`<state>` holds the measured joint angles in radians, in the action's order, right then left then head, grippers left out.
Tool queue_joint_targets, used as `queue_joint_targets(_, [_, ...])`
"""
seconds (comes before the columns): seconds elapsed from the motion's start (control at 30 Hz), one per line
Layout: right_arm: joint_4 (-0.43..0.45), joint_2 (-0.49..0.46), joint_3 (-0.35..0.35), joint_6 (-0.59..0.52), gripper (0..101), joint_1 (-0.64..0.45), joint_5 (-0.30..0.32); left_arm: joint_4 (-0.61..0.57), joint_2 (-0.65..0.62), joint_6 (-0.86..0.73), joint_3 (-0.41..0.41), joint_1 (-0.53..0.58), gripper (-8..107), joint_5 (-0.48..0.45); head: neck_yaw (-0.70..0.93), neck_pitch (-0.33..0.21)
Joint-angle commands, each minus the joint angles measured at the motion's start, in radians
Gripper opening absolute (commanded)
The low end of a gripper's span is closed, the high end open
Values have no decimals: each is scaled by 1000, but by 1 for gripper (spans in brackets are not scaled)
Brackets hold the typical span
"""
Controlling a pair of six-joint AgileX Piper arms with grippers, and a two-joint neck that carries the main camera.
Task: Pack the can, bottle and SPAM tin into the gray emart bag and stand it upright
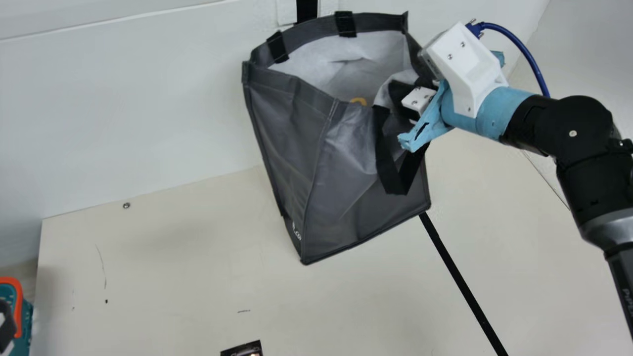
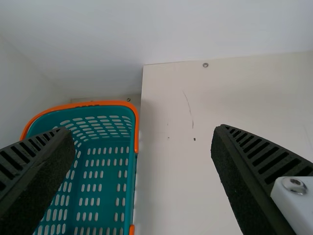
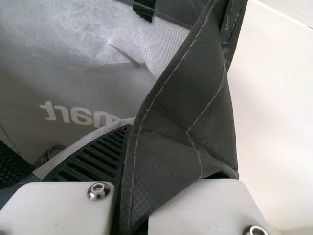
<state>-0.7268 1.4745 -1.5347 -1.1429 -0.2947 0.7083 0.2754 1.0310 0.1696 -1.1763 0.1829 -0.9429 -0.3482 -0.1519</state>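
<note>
The gray emart bag [image 1: 316, 163] is mouth-up near the back wall in the main view, its near right rim folded inward. There my right gripper [image 1: 411, 112] is on that rim. In the right wrist view, my right gripper [image 3: 131, 176] is shut on the folded cloth of the bag [image 3: 181, 112], which hides one finger. Inside the bag a round metallic rim [image 3: 49, 153] peeks out, too covered to identify. Part of my left gripper [image 1: 6, 324] shows at the main view's left edge. My left gripper [image 2: 142, 161] stands open, nothing between its fingers, in the left wrist view.
A teal basket with an orange rim [image 2: 136, 120] stands beside the table's left edge. A dark printed item [image 1: 243, 349] lies at the main view's bottom edge. Black tape [image 1: 462, 282] runs along the table from the bag's base.
</note>
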Motion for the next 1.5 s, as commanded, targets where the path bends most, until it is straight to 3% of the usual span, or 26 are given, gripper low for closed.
queue_joint_targets(0.0, [35, 1, -5, 18, 0, -13, -6, 0, 0, 0, 0, 0, 90, 0, -1, -23])
queue_joint_targets(0.37, [105, 19, -60, 57, 0, -116, 7, 0, 0, 0, 0, 0, 90, 0, -1, -23])
queue_joint_targets(1.07, [50, 107, -235, -20, 0, -379, 141, 0, 0, 0, 0, 0, 90, 0, -1, -23])
queue_joint_targets(1.47, [45, 171, -337, -25, 0, -486, 186, 0, 0, 0, 0, 0, 90, 0, -1, -23])
